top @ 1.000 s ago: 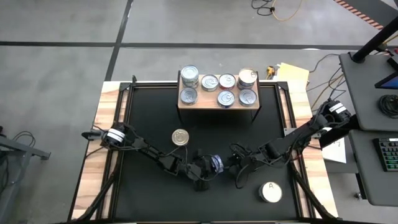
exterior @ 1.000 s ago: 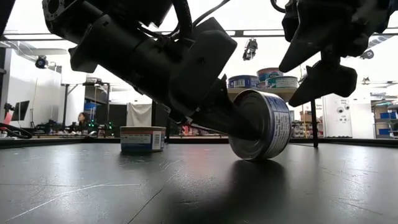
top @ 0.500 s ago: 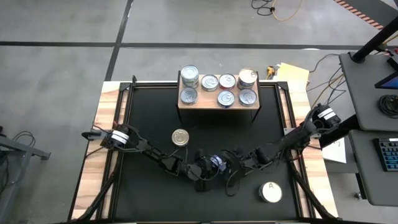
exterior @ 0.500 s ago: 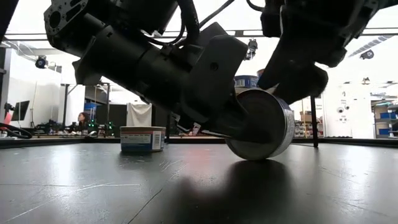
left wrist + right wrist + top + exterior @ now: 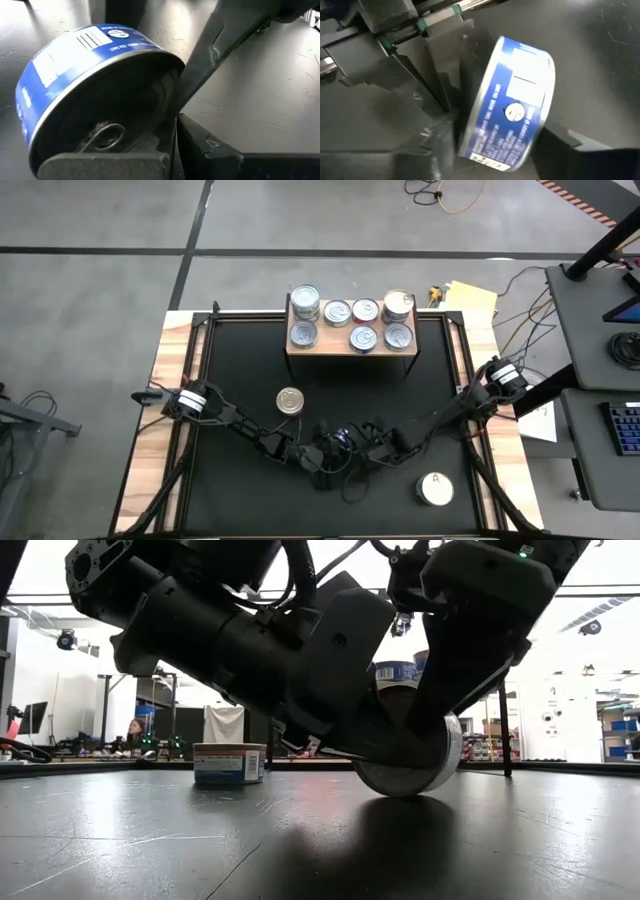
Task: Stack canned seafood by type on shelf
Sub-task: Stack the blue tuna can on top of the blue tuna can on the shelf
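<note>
Near the front middle of the black counter [image 5: 240,480], the two arms all but hide a blue-labelled can [image 5: 337,444] from above, leaving only a sliver of it showing. The left tool [image 5: 328,452] is clenched on the tin, tilted on edge against the counter, while the right tool [image 5: 352,454] straddles it, jaws partly apart. The can is short, round metal with a pull ring; the wooden shelf [image 5: 350,352] stands at the back.
</note>
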### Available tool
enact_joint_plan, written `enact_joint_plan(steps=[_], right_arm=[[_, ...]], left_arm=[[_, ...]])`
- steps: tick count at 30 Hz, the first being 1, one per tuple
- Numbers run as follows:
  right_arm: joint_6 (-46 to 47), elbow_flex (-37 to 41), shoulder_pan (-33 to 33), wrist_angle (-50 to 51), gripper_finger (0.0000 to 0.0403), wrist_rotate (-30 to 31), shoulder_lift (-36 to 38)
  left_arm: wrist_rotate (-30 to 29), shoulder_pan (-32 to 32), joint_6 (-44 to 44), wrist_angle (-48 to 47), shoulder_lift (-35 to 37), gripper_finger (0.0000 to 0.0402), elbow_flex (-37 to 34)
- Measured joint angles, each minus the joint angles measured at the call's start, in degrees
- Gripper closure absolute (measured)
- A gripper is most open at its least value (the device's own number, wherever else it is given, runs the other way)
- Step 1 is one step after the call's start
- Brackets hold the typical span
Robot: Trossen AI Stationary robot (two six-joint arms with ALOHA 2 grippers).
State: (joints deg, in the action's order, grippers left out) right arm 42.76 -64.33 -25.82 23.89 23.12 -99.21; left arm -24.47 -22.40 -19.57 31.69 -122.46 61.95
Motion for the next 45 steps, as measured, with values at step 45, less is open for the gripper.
enact_joint_plan(steps=[45], right_arm=[[-5.08,36.86,-0.02,-56.34,0.0268,6.46,25.09]], left_arm=[[5.61,-6.02,30.73,38.17,27.2,0.0402,-24.86]])
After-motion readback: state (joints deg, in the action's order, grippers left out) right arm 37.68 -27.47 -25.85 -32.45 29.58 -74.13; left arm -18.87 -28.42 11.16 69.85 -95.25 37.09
